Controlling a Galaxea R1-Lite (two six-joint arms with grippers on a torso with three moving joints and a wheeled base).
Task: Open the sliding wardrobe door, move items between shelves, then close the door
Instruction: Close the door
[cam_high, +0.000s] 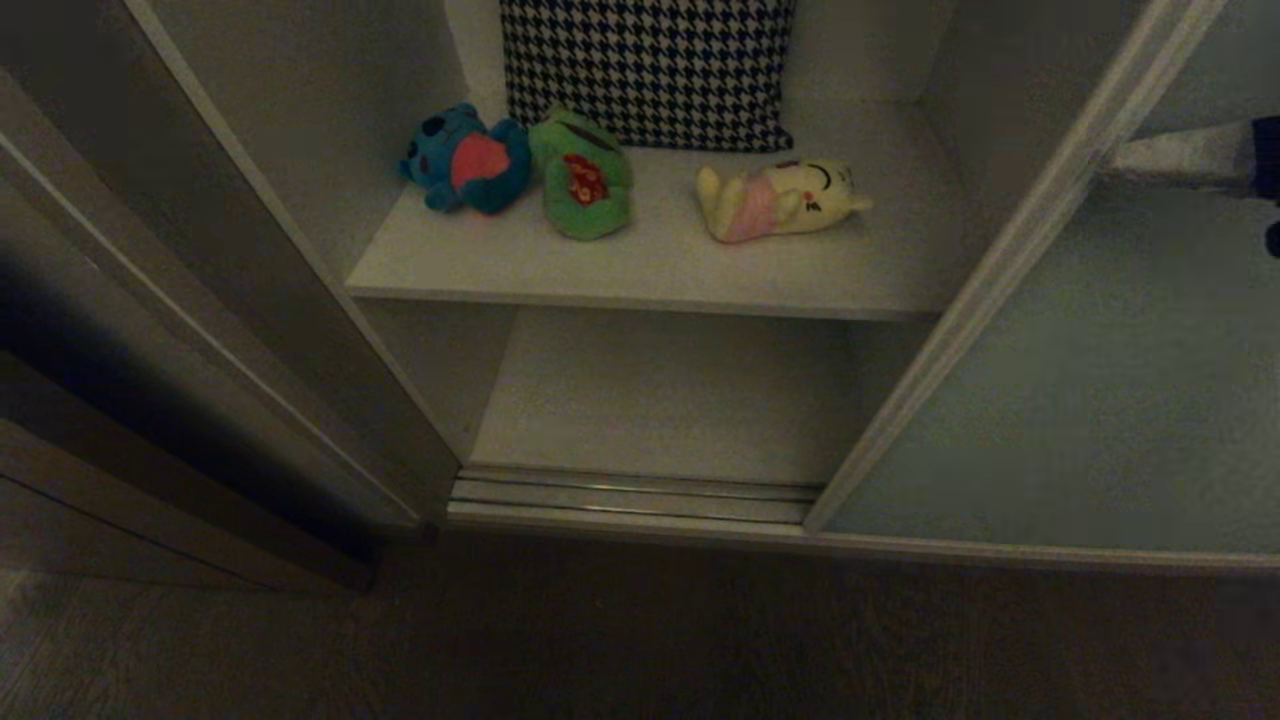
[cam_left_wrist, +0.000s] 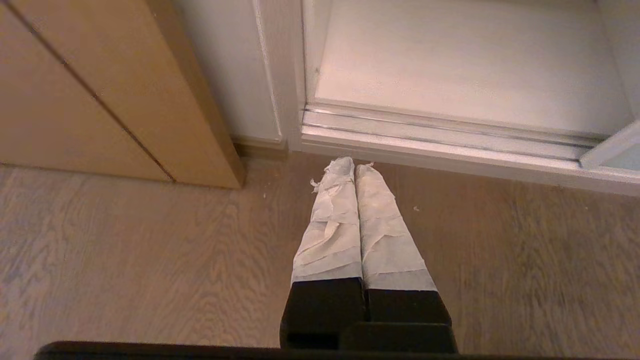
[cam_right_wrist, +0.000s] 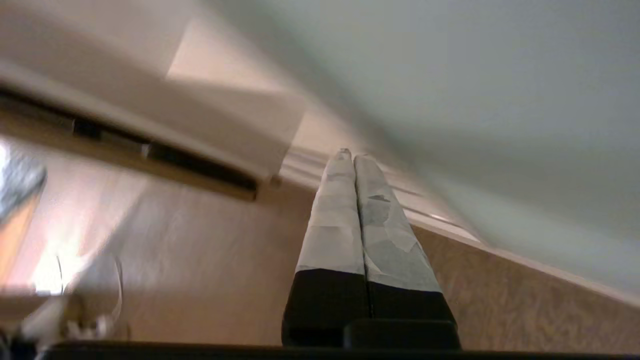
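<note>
The sliding wardrobe door (cam_high: 1080, 400) stands slid to the right, baring two white shelves: on the upper shelf (cam_high: 640, 270) lie a blue plush (cam_high: 465, 160), green frog (cam_high: 583, 175) and yellow plush (cam_high: 775, 200) before a houndstooth cloth (cam_high: 650, 70), while the lower shelf (cam_high: 670, 395) lies behind silver floor rails (cam_high: 630, 495). The left tool (cam_left_wrist: 354, 167) hangs closed and empty over the wooden floor (cam_left_wrist: 150, 260); the right tool (cam_right_wrist: 351, 157), likewise closed and empty, points near the door's foot.

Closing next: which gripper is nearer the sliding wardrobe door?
Right: the right gripper is close beside the sliding wardrobe door; the left gripper is over the floor, apart.
</note>
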